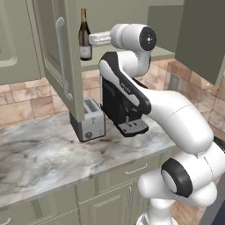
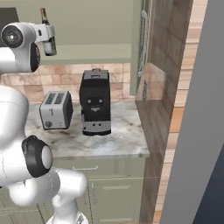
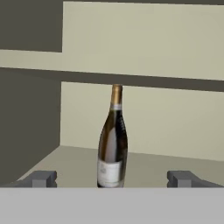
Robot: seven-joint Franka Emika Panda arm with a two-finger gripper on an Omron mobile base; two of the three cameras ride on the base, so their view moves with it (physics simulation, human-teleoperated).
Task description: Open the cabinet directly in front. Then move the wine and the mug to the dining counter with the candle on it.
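Observation:
The cabinet stands open, its left door [image 1: 57,57] swung out toward me and its right door [image 2: 142,43] turned edge-on. On the lower shelf [image 1: 160,53] the wine [image 1: 85,35] stands upright: a dark bottle with a pale label and a golden neck. My gripper [image 1: 92,39] reaches in above label height from the right, just short of the bottle. Through the hand view the wine [image 3: 113,140] is centred ahead of my open gripper [image 3: 113,179], whose fingertips [image 3: 41,178] stand wide apart on either side without touching it. The mug, candle and dining counter are out of view.
Below the cabinet, a silver toaster [image 1: 90,121] and a black coffee machine [image 1: 121,110] stand on the marble worktop [image 1: 39,154] with green drawers beneath. The open left door hangs over the toaster. A tiled side wall [image 2: 162,87] closes off the right end.

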